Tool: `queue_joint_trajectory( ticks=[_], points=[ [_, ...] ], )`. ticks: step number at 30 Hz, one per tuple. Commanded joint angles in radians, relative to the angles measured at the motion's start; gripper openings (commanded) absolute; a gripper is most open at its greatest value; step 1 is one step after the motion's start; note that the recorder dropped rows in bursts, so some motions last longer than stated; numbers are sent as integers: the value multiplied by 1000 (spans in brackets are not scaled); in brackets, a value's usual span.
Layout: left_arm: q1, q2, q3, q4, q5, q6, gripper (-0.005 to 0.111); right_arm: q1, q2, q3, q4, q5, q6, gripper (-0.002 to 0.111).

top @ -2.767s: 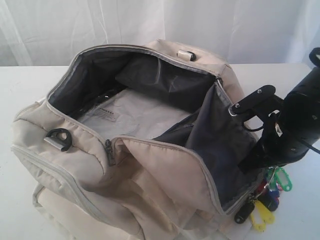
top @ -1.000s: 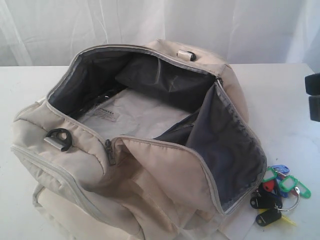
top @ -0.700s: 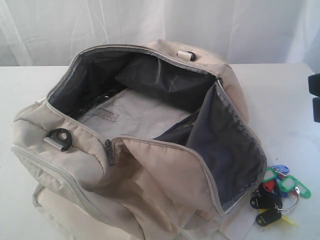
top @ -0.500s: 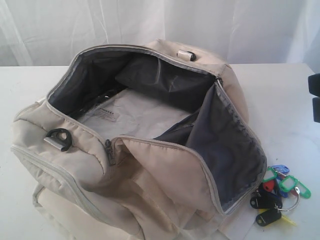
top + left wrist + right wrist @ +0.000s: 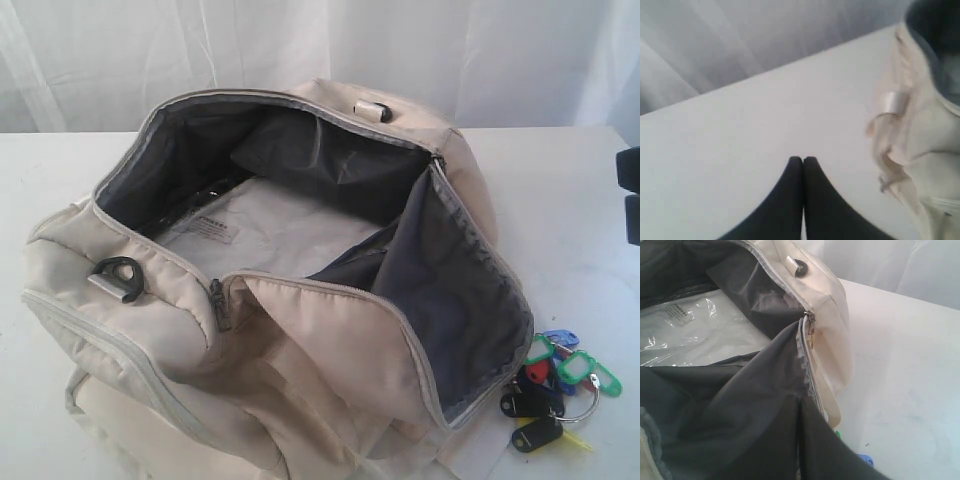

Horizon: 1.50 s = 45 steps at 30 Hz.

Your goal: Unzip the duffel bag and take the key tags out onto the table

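Note:
The cream duffel bag [image 5: 300,340] lies unzipped on the white table [image 5: 560,230], its dark grey lining showing. The key tags [image 5: 560,385], green, blue, red, black and yellow, lie on the table beside the bag's right end. In the right wrist view my right gripper [image 5: 801,400] is shut and empty, above the bag's lining [image 5: 740,405]; a green and a blue tag [image 5: 865,459] peek out past one finger. My left gripper [image 5: 802,159] is shut and empty over bare table [image 5: 740,140], with the bag's side [image 5: 925,150] next to it.
A clear plastic-wrapped sheet [image 5: 250,235] lies flat inside the bag. A black D-ring [image 5: 118,272] sits on the bag's left end. A dark part of the right arm [image 5: 630,195] shows at the right edge. White curtains hang behind the table.
The right gripper, which held the key tags beside the bag, has let them go onto the table and pulled back to the right edge. Only the left gripper moves over the last second.

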Motion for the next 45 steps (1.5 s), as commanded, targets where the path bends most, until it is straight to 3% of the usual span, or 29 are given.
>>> queue_joint_trajectory(
  ticks=[1,5,9,11,18,19,20,22,26,29,32,36,40,45],
  points=[
    [124,-171,7,29,40,-11,0,-2,-5,2,-4,-4,-11,0],
    [134,-295,11,119,76,-13,0,-2,-5,2,-4,-4,-11,0],
    [134,-405,113,20,15,-117,0,-2,-5,2,-4,-4,-11,0],
    [138,-454,221,-53,-90,-162,0,-2,-5,2,-4,-4,-11,0],
    [138,-513,728,-205,-677,-333,0,-2,-5,2,-4,-4,-11,0],
    [138,-513,728,-202,-673,-365,0,-2,-5,2,-4,-4,-11,0],
    [138,-513,728,-205,-481,-405,0,-2,-5,2,-4,-4,-11,0],
    [138,-513,727,-207,-354,-424,0,-2,-5,2,-4,-7,-11,0],
    [138,-513,728,-203,-343,-352,0,-2,-5,2,-4,-9,-11,0],
    [138,-513,728,-193,-233,-325,0,-2,-5,2,-4,-9,-11,0],
    [138,-513,728,-191,-238,-255,0,-2,-5,2,-4,-9,-11,0],
    [138,-513,728,-250,-241,-43,0,-2,-5,2,-4,-7,5,0],
    [138,-513,728,-451,-256,244,0,-2,-5,2,-4,-7,3,0],
    [138,-513,728,-411,-256,201,0,-2,-5,2,-4,-9,8,0]
  ],
)
